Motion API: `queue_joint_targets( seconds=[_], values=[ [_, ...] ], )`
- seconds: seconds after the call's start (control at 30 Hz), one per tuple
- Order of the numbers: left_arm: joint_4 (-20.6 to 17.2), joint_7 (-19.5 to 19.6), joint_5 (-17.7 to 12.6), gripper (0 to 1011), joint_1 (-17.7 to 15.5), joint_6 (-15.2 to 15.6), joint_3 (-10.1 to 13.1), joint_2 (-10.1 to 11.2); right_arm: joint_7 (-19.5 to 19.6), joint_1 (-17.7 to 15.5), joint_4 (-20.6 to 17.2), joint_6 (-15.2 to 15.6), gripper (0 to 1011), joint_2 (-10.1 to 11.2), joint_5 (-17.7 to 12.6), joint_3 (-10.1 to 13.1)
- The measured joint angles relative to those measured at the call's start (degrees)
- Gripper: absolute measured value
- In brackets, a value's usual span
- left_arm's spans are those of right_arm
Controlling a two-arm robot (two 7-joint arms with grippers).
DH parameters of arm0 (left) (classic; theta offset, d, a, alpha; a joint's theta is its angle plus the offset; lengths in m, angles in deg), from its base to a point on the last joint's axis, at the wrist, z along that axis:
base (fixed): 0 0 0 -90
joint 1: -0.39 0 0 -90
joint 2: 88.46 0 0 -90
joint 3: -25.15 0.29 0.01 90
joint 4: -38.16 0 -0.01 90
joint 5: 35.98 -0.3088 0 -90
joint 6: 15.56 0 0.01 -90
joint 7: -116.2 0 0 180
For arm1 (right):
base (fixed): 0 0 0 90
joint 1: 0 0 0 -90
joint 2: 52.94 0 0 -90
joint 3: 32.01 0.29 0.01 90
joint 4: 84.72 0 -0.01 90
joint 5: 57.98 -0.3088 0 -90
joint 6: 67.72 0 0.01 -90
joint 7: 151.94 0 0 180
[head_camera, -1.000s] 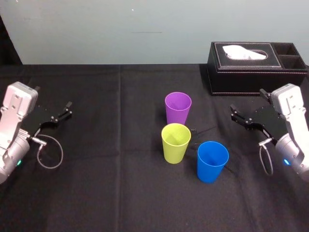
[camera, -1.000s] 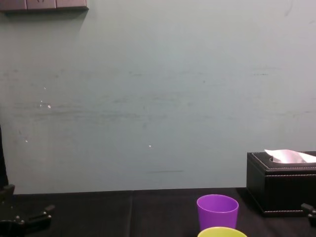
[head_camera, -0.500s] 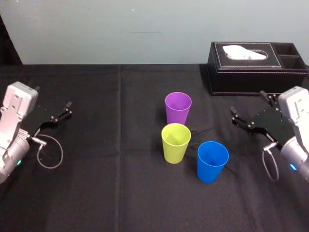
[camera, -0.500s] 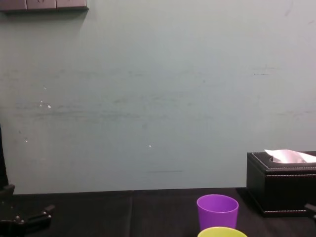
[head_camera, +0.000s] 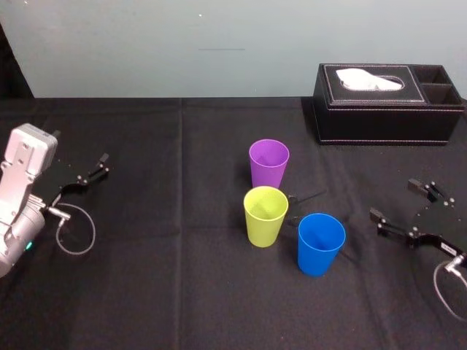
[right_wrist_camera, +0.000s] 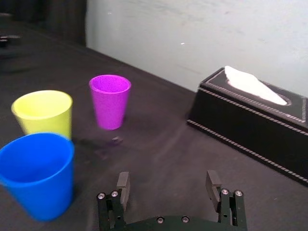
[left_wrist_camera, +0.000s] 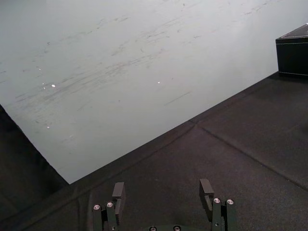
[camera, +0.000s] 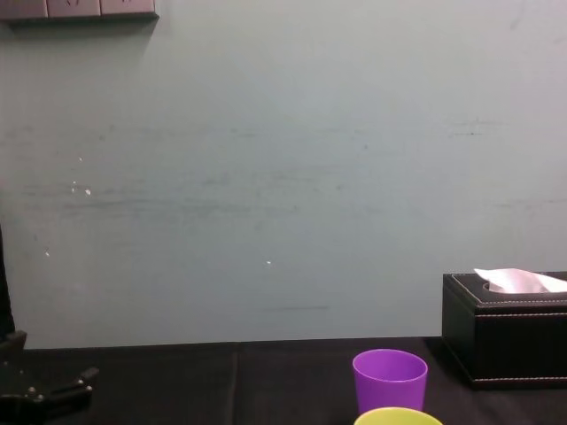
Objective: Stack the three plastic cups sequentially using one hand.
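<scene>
Right pincer [head_camera: 395, 200] gapes near three separate cups [head_camera: 321, 244].

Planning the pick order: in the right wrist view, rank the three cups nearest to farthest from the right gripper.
1. blue cup, front right, nearest the right gripper.
2. yellow-green cup, left of it, farther back.
3. purple cup, rearmost.

right claw [head_camera: 394, 200] pulled back, now lower
</scene>
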Motion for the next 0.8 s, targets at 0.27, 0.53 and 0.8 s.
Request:
queue_joint_targets(
  seconds=[0.27,0.53,0.8],
  values=[
    [0.0,0.0,0.0,1011,0.0,0.0,0.0,0.0,-8.3,-3.6,-1.8,-1.7,1002,3.5,-3.3,1.8],
    [0.0,0.0,0.0,1011,0.0,0.0,0.0,0.0,-15.8,-4.7,-2.5,-2.5,1002,5.5,-4.7,1.9],
    [0.0,0.0,0.0,1011,0.0,0.0,0.0,0.0,-19.2,-5.1,-3.1,-1.6,1002,5.8,-4.3,1.5]
  ],
)
